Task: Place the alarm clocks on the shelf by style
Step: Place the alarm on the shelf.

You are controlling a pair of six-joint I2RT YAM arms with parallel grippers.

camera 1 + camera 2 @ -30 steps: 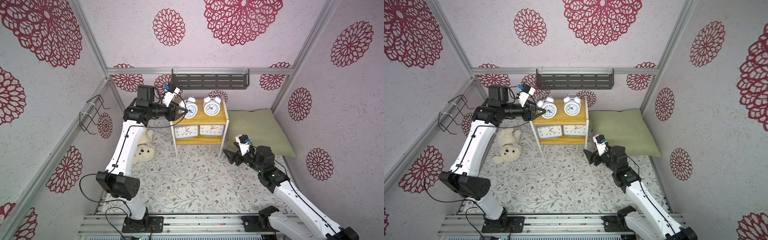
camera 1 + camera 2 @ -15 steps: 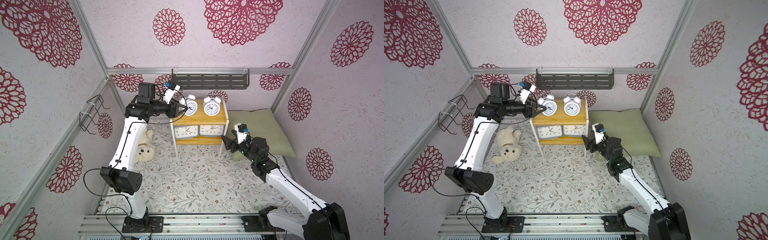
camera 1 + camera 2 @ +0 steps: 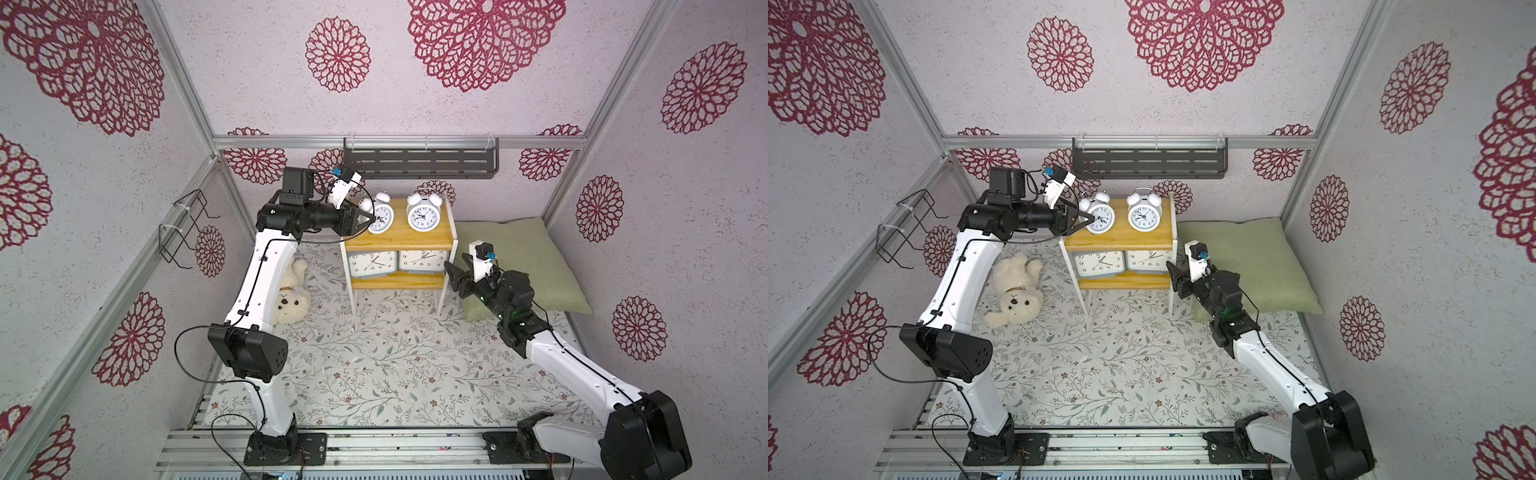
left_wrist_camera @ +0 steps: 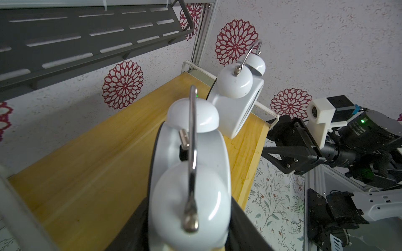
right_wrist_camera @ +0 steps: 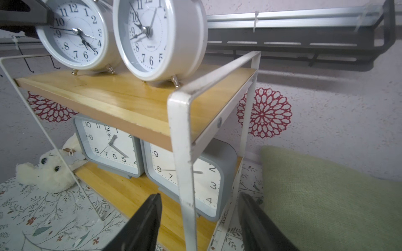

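The shelf (image 3: 399,242) stands at the back of the floor. Two white twin-bell alarm clocks (image 3: 380,218) (image 3: 423,216) stand upright on its top board. Two grey rectangular clocks (image 3: 371,264) (image 3: 420,261) sit side by side on the lower board. My left gripper (image 3: 371,216) reaches in from the left, shut on the left twin-bell clock (image 4: 191,173), with a black finger (image 4: 241,228) on each side of it. My right gripper (image 3: 451,272) hovers open at the shelf's right front leg (image 5: 185,173). The leg stands between its fingers, untouched.
A white teddy bear (image 3: 291,300) lies on the floral floor left of the shelf. A green pillow (image 3: 523,266) lies to the right, under my right arm. A dark grey slotted rack (image 3: 419,160) hangs on the back wall and a black wire rack (image 3: 183,232) on the left wall.
My right arm has moved up and forward to the shelf's right front leg, and its jaws have narrowed. My left gripper stays on the left twin-bell clock.
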